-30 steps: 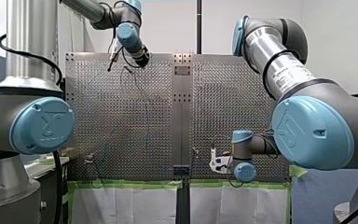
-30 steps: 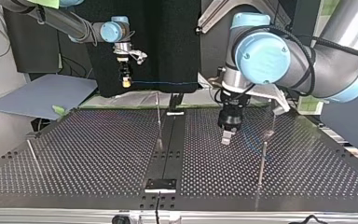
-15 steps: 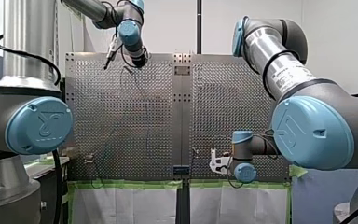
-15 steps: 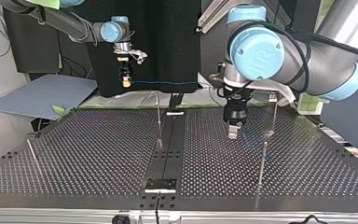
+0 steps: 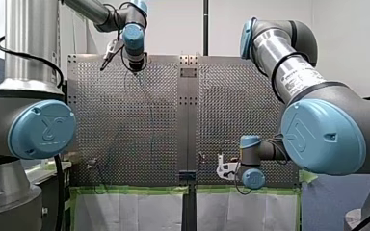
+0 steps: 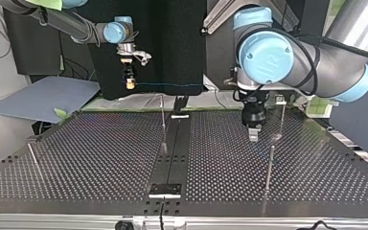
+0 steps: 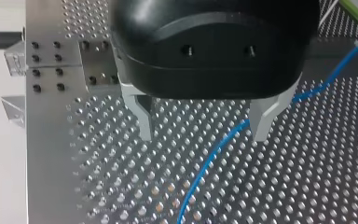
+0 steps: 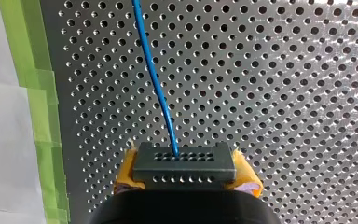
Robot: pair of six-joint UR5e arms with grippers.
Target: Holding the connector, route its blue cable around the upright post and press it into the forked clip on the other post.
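Note:
In the right wrist view my right gripper (image 8: 186, 173) has its yellow pads (image 8: 248, 179) shut on the black connector (image 8: 184, 158). The blue cable (image 8: 153, 70) leaves the connector and runs ahead over the perforated plate. In the top view this gripper (image 6: 131, 85) hangs above the table's far edge, and the cable (image 6: 172, 86) stretches from it toward the view's right. My left gripper (image 7: 204, 133) stands open just above the plate, with a slack stretch of cable (image 7: 214, 154) lying under its metal fingers (image 7: 144, 121). In the top view it (image 6: 253, 135) hovers beside a thin upright post (image 6: 270, 167).
More thin posts stand on the perforated table (image 6: 100, 158): one near the middle (image 6: 163, 122), one capped with a small head at the far right of the top view (image 6: 281, 110), and a leaning one at its left (image 6: 33, 160). A dark rail (image 6: 172, 153) runs down the centre.
My left gripper has slid toward the top view's right, nearer the upright post, its wrist turning a little. My right gripper with the connector has stayed where it was.

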